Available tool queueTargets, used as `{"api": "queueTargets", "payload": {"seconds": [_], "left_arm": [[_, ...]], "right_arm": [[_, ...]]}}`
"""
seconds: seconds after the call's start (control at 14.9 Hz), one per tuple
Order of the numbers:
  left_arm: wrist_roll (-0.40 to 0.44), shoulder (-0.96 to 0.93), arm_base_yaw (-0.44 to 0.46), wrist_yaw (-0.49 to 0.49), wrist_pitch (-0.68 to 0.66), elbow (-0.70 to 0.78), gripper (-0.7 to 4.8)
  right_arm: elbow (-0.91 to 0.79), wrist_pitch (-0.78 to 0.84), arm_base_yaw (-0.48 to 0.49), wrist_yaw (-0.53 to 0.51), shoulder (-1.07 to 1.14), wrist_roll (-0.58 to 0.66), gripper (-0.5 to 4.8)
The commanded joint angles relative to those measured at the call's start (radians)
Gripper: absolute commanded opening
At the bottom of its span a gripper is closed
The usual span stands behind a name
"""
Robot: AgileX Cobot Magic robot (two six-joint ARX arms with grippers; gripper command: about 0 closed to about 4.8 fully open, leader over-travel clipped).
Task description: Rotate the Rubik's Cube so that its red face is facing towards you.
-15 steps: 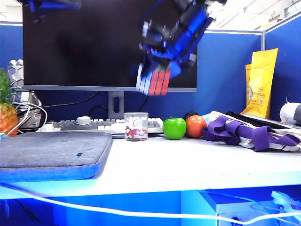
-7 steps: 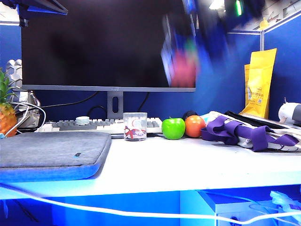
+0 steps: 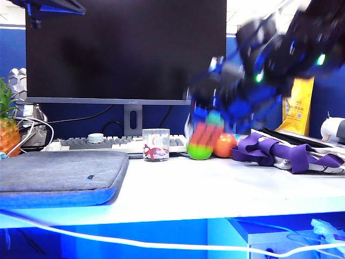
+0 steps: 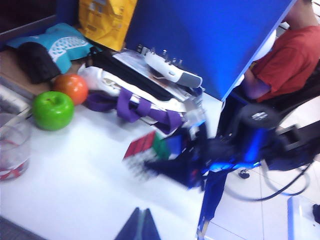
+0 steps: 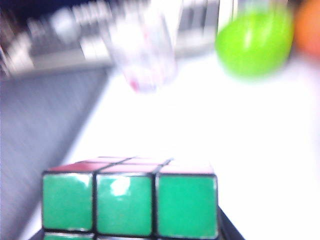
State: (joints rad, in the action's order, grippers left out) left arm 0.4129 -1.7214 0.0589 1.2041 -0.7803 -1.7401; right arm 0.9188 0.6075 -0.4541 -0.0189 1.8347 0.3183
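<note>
The Rubik's Cube (image 3: 205, 135) hangs just above the white desk, in front of the green apple (image 3: 197, 152), blurred by motion. My right gripper (image 3: 211, 125) is shut on it, reaching down from the upper right. A reddish face looks toward the exterior camera; blur hides whether it is red or orange. The right wrist view shows the Rubik's Cube (image 5: 130, 202) with green stickers facing that camera and a dark red face (image 5: 127, 166) edge-on. In the left wrist view the cube (image 4: 145, 147) shows red and green. My left gripper (image 4: 140, 226) is shut and empty, high at the exterior view's upper left.
A clear printed cup (image 3: 156, 144) stands left of the apple, an orange (image 3: 224, 144) to its right. Purple straps and bags (image 3: 280, 151) lie at the right. A grey sleeve (image 3: 59, 175), keyboard (image 3: 108, 143), monitor (image 3: 124, 48) and pineapple (image 3: 6, 129) fill the left and back.
My right arm has swung the cube from high in front of the monitor, rightward and then down to just above the desk by the apple. The left arm has stayed put.
</note>
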Motion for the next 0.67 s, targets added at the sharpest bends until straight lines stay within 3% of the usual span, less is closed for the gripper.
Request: {"api": "queueTargets", "payload": {"seconds": [0.07, 0.67], "left_arm": [[-0.002, 0.006, -0.013, 0.008, 0.019, -0.003, -0.04], [-0.002, 0.006, -0.056, 0.003, 0.042, -0.003, -0.04]], "right_arm": [[0.035, 0.028, -0.001, 0.001, 0.065, 0.023, -0.02], [0.096, 0.160, -0.009, 0.106, 0.249, -0.032, -0.02]]}}
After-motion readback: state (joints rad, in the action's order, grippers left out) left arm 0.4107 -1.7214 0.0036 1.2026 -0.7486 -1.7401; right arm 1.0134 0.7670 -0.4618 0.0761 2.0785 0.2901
